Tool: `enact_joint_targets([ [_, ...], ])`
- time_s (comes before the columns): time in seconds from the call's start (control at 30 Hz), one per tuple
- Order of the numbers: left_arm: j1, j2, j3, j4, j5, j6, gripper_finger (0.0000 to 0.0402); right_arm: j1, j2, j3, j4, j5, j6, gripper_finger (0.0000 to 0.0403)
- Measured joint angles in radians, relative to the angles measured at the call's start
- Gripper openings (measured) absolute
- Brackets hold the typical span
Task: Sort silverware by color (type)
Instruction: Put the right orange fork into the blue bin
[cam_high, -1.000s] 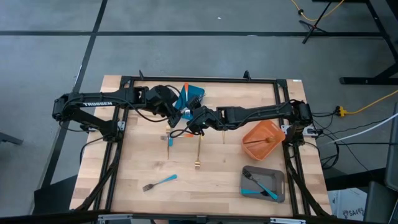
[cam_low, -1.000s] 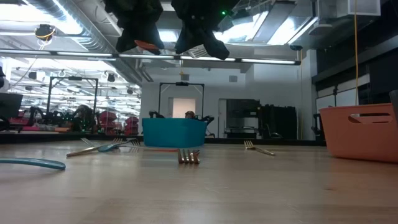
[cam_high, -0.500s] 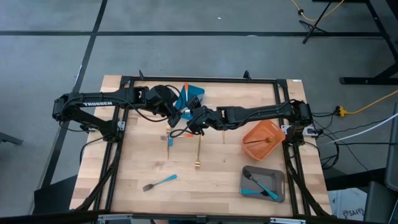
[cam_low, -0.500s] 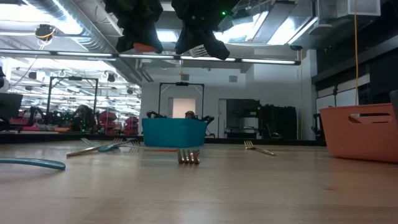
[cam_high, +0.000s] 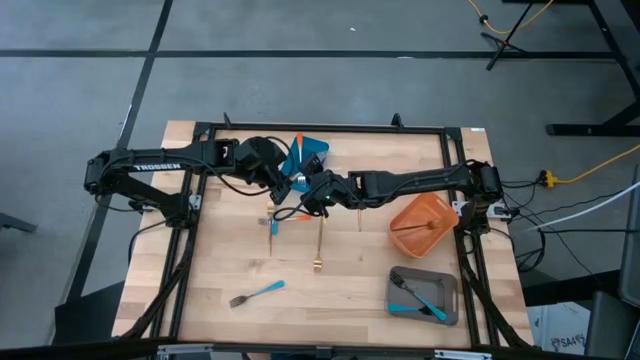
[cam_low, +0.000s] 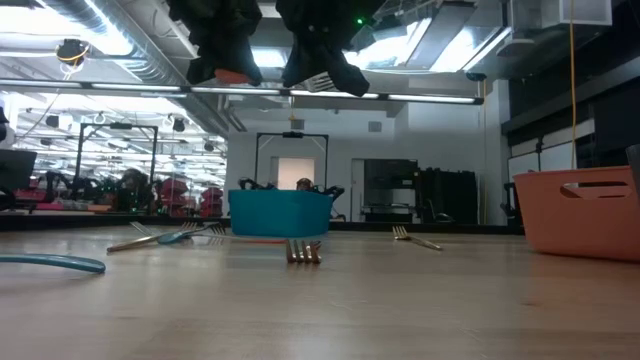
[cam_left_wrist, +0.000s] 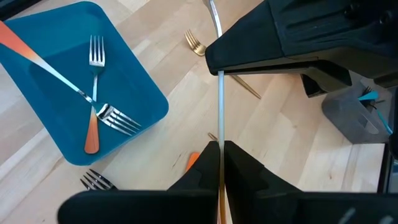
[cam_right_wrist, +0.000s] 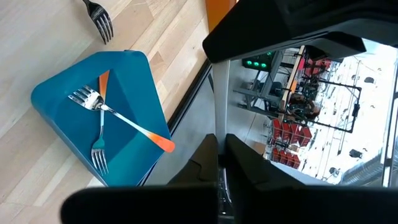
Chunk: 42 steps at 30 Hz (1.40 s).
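Item in hand: orange-handled metal fork, above the tabletop centre. My left tool is clamped on its handle end and my right tool on its shaft.

Sorted:
- blue plastic tray at 12 o'clock, two orange-handled forks
- grey tray at 5 o'clock, blue-handled ones

Outstanding: gold fork at centre, blue-handled fork at 7 o'clock, and others. I judge the task roughly half done.

Three containers sit on the table: a blue bin, an orange bin and a grey tray. Two orange-handled forks lie crossed in the blue bin, and three gold forks, two blue-handled forks and one orange-handled fork show on the bare wood.
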Motion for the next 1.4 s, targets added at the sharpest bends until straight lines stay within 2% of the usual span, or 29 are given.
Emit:
enact_joint_targets([
  [0.33, 0.000, 0.000, 0.000, 0.004, -0.014, 0.000, 0.0001, 0.000, 0.000, 0.001, 0.000, -0.001, 0.004, 0.0067],
  [0.8, 0.067, 0.000, 0.000, -0.079, -0.114, 0.010, 0.0000, 0.001, -0.012, 0.001, -0.057, 0.112, 0.091, 0.0065],
  [1.0, 0.124, 0.000, 0.000, -0.135, -0.163, 0.064, 0.0000, 0.001, -0.016, 0.001, -0.193, 0.174, 0.223, 0.0065],
  [1.23, 0.160, 0.021, 0.001, -0.164, -0.166, 0.296, 0.0000, -0.007, -0.086, 0.001, -0.446, 0.170, 0.462, 0.0065],
  [1.4, 0.162, 0.085, 0.002, -0.139, -0.181, 0.215, 0.0000, -0.024, -0.144, 0.001, -0.579, 0.157, 0.659, 0.0065],
])
